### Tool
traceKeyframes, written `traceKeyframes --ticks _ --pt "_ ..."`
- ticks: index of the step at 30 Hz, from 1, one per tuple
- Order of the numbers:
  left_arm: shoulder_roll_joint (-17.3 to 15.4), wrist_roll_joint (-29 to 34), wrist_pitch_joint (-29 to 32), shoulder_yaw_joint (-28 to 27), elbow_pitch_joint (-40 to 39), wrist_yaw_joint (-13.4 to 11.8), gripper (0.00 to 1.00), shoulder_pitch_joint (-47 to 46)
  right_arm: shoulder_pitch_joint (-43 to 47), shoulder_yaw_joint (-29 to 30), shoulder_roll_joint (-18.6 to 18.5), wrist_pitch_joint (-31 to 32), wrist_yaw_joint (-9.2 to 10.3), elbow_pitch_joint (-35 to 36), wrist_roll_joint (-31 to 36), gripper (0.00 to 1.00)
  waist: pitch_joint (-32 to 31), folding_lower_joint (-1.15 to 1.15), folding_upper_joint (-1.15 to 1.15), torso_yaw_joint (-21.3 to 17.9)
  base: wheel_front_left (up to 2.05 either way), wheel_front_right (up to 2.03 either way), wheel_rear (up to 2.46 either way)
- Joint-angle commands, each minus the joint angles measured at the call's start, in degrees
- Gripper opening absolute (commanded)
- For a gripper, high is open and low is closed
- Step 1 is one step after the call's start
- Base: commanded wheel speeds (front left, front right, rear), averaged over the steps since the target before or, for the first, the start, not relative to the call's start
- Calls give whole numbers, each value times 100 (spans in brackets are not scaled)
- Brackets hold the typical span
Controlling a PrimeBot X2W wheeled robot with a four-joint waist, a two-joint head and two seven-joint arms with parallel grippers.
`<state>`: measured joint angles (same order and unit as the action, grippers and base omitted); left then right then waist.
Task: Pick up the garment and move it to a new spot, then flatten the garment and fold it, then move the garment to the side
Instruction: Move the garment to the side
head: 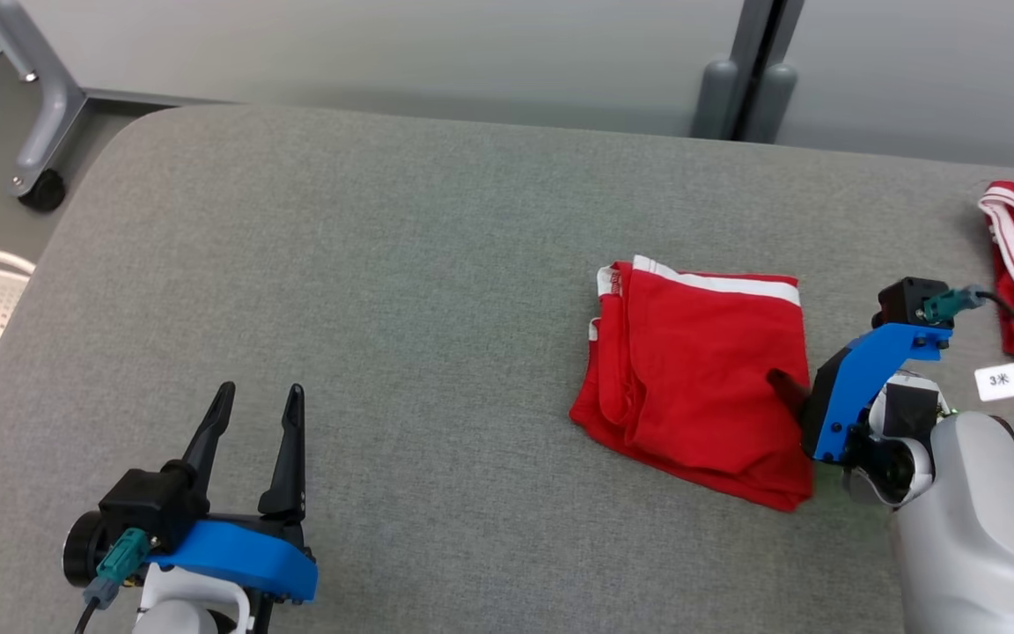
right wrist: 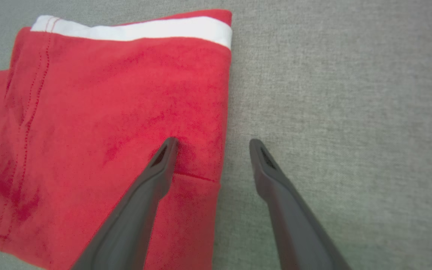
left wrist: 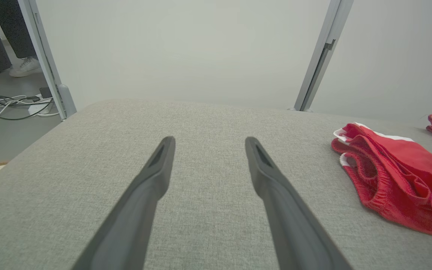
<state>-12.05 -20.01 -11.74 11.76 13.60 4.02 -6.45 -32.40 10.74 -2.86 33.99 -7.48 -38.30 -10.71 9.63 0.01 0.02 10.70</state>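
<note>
Likely last step: moving folded garment [head: 701, 379] aside. Straddling its right edge with parted right gripper [right wrist: 212, 141]; left gripper [head: 261, 387] parted, idle. Next: pinch, slide toward bench [head: 384, 264] edge.

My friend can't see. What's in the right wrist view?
The right gripper is open at the edge of a folded red garment with a white band, on a grey table. One finger lies on the cloth, the other over bare table.

the red garment [head: 701, 374] with white trim lies folded, slightly rumpled.
</note>
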Motion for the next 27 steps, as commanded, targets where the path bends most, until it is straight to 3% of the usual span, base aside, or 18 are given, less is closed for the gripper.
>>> traceKeyframes --ticks 1,7,11,12,13,20,27 --pt "13 -14 -54 12 39 25 100 -138 -150 67 -7 21 -2 -184 142 100 110 -1 -2 108 0 0 0" --pt "54 -66 -134 23 139 48 100 -251 -347 206 2 -71 -2 -898 184 100 203 -1 -2 203 0 0 0" --pt "73 -75 -167 51 194 37 100 -287 -431 -101 63 80 -9 -1334 -22 100 224 -1 -2 229 0 0 0" --pt "78 -80 -182 51 201 33 100 -291 -444 -195 74 100 -10 -1376 -55 42 232 -1 -2 225 0 0 0" --pt "83 -85 -194 54 211 29 100 -295 -476 -340 77 97 -10 -1371 -39 0 239 -1 -2 219 0 0 0" --pt "100 -105 -246 46 230 15 100 -291 -867 -986 -272 -75 -1 -905 371 0 292 -1 -2 109 0 0 0" --pt "136 -143 -304 -27 105 30 100 -394 -1637 -2621 -1148 166 -1 -60 30 0 495 -1 -2 -220 0 0 0"
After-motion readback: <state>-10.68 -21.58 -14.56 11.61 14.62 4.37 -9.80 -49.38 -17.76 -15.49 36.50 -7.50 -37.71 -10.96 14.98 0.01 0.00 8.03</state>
